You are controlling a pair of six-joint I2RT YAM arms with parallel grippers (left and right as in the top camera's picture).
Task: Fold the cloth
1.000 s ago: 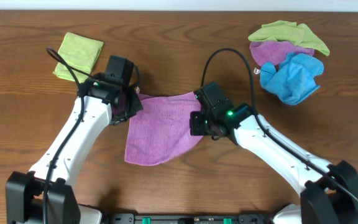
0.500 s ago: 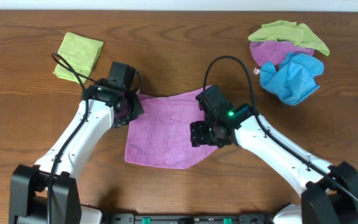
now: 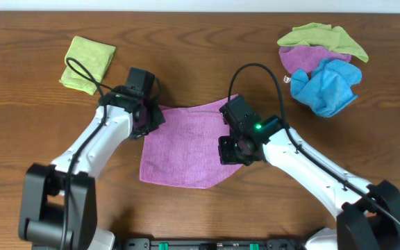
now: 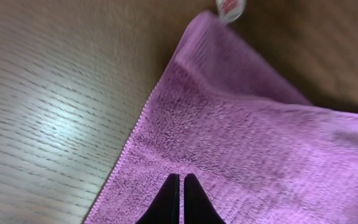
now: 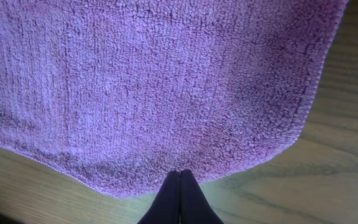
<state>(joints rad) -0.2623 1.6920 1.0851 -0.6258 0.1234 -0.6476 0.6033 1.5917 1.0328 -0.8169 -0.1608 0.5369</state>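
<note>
- The cloth (image 3: 186,146), purple-magenta and fuzzy, lies spread out on the wooden surface (image 3: 193,62) in the middle of the overhead frame, between the two arms.
- Its upper edge runs roughly straight. Its lower right side curves round instead of ending in a clean corner.
- The left gripper (image 3: 146,119) sits at the cloth's upper left corner, left of centre in the overhead frame.
- In the left wrist view, this gripper's dark fingers (image 4: 171,199) are pressed together at the bottom of the frame, with the tips above the cloth just inside its left hem. I cannot tell whether any fabric is nipped between them.
- A small white and red tag (image 4: 229,6) shows at the cloth's far corner, at the top of that view.
- The right gripper (image 3: 233,149) is at the cloth's right side, just right of centre in the overhead frame.
- In the right wrist view, its fingers (image 5: 173,199) are likewise closed tight, with the tips meeting right at the rounded hem. Whether they pinch that edge cannot be made out.
- A folded lime-green cloth (image 3: 89,61) lies at the upper left of the overhead frame, well apart from the purple one.
- At the upper right is a heap of a lime-green cloth (image 3: 321,36), a second purple cloth (image 3: 303,59) and a bright blue cloth (image 3: 325,87).
</note>
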